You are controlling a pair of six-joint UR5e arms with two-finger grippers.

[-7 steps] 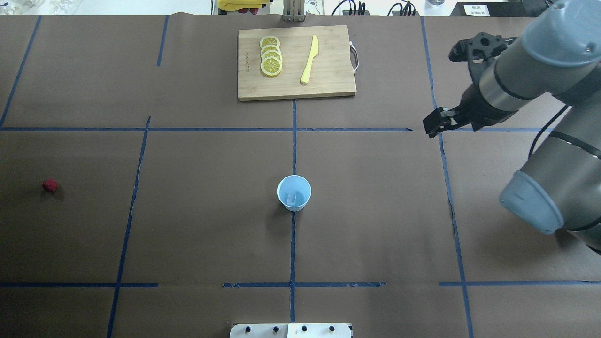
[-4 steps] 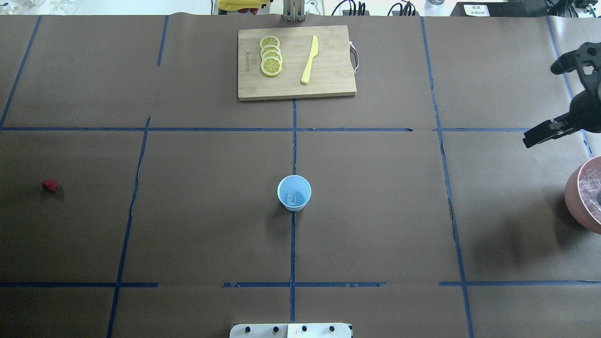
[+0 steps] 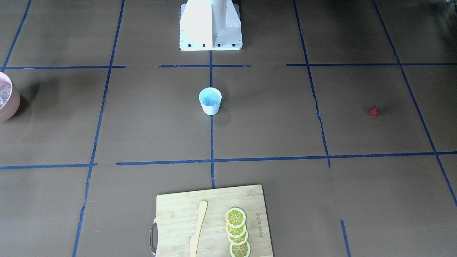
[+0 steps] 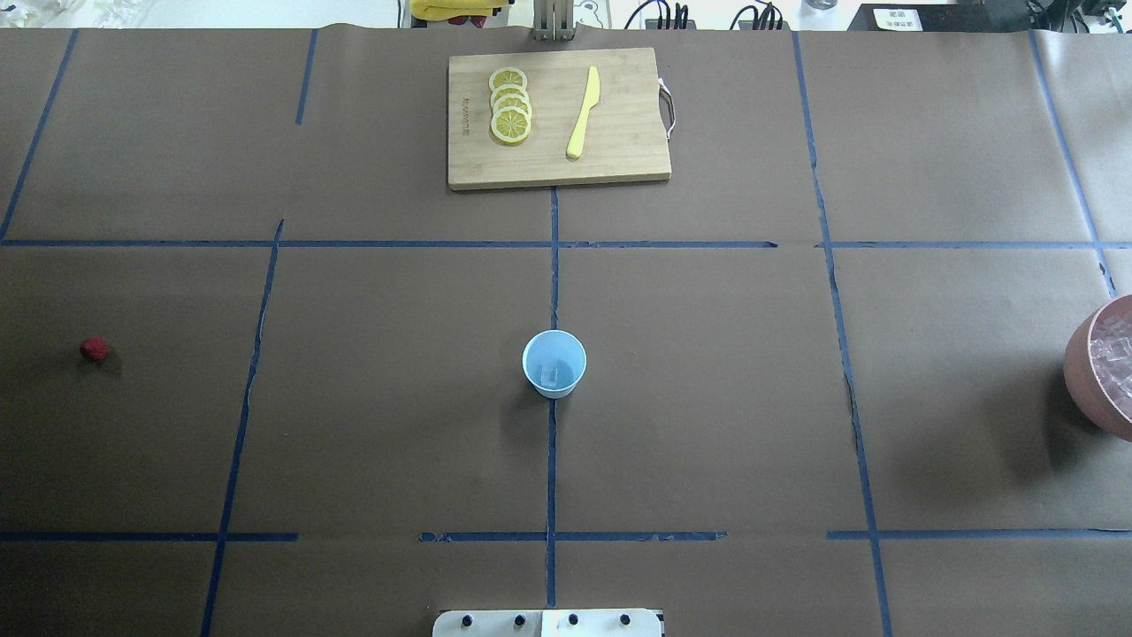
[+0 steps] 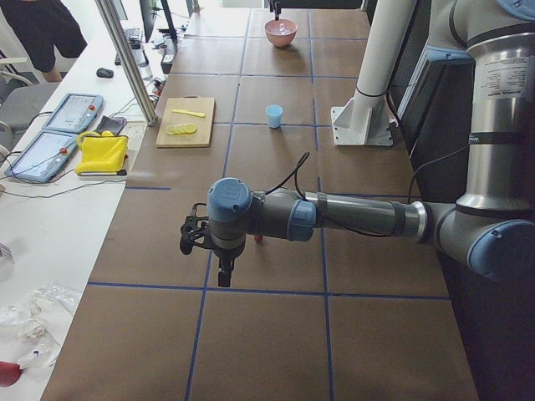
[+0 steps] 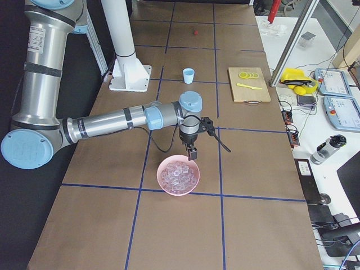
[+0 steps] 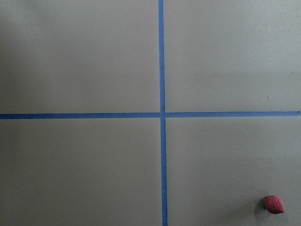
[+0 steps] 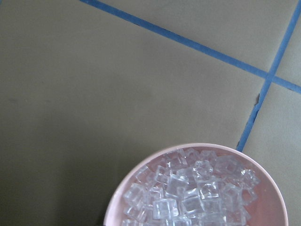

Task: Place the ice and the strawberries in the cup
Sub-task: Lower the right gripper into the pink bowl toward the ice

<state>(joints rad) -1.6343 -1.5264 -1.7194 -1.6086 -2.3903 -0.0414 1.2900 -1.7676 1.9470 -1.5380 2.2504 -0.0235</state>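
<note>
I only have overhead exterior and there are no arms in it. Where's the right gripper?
Observer: Exterior right shows the right gripper pointing down over the far rim of the pink bowl.
Operator: Left one?
Observer: Exterior left shows the left gripper pointing down beside the strawberry, not touching it.
Operator: Centred on it?
Observer: In the left wrist view the strawberry sits in the bottom right corner, well off centre.

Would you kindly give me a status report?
Left gripper near strawberry, right gripper near pink bowl; open or shut unclear. One ice cube in cup. Nothing blocking.
</note>
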